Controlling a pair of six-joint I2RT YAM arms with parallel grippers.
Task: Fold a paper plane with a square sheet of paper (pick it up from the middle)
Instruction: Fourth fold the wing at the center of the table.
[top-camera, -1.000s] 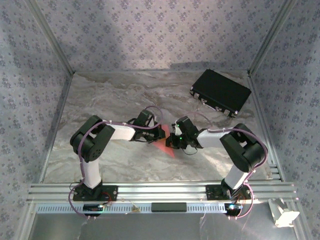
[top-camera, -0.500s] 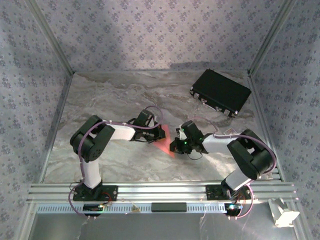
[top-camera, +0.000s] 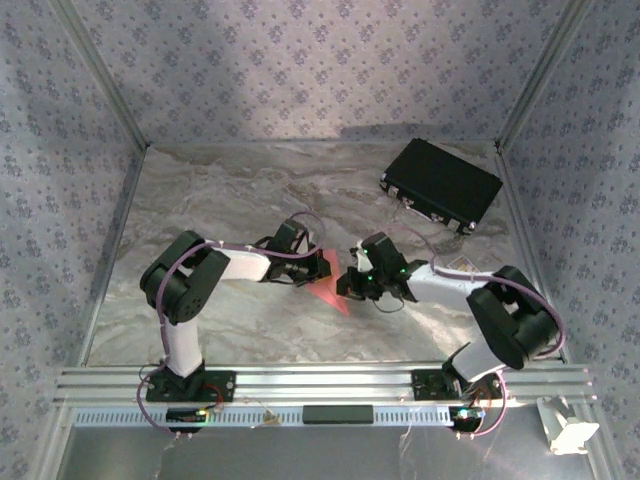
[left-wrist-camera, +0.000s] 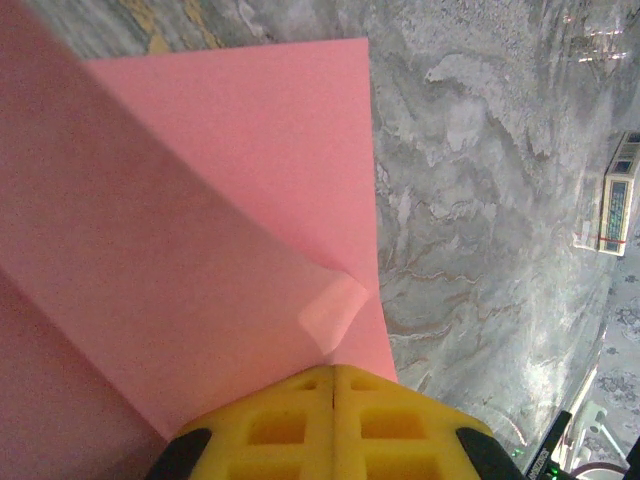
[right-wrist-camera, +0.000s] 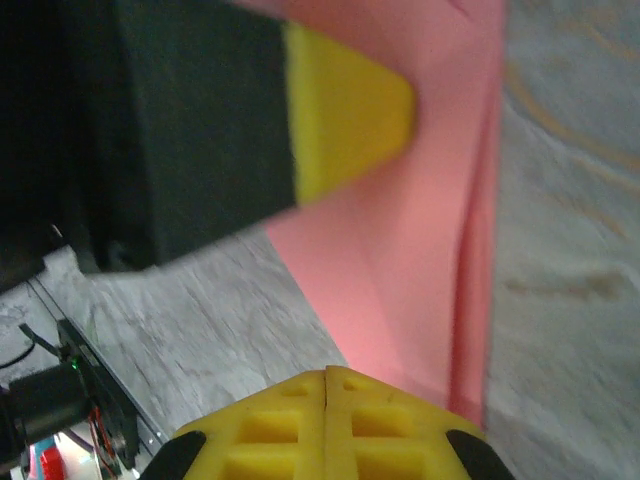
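My left arm (top-camera: 235, 265) was folded at the elbow and stretched low to the right. My right arm (top-camera: 450, 285) mirrored it, stretched low to the left, so that the two wrists nearly met in front of me. My left gripper (top-camera: 312, 268) pointed down with its yellow pads (left-wrist-camera: 285, 432) pressed flat together along a thin seam, and my right gripper (top-camera: 350, 285) had its jaws closed the same way, its tip just beside the left one's.
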